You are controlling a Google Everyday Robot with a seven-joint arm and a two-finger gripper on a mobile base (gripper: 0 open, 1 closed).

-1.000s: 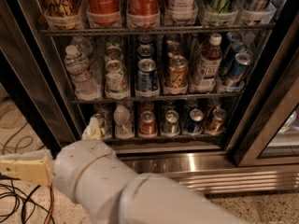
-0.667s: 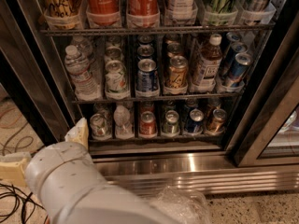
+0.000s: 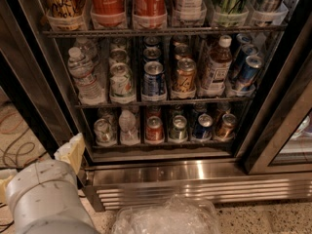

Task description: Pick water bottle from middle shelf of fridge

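Observation:
The water bottle (image 3: 83, 75) stands upright at the left end of the middle shelf (image 3: 161, 103) of the fridge (image 3: 273, 111). It is clear and ribbed, with a white cap. The fridge is open in front of it. My grey arm (image 3: 44, 199) fills the bottom left corner. The cream-coloured gripper (image 3: 72, 152) shows at its far end. It is low by the fridge's left door frame, below the bottom shelf and well below the water bottle, touching nothing on the shelves.
Cans fill the rest of the middle shelf, with an amber-drink bottle (image 3: 217, 65) at the right. Red cola cans (image 3: 108, 1) stand on the rack above. A squat clear bottle (image 3: 127, 126) is on the bottom rack. The steel grille (image 3: 195, 184), crumpled clear plastic (image 3: 165, 216) and floor cables (image 3: 19, 140) lie below.
My arm has swung down and to the left, uncovering the steel grille and the clear plastic. The gripper dropped from the bottom shelf's left end to below it.

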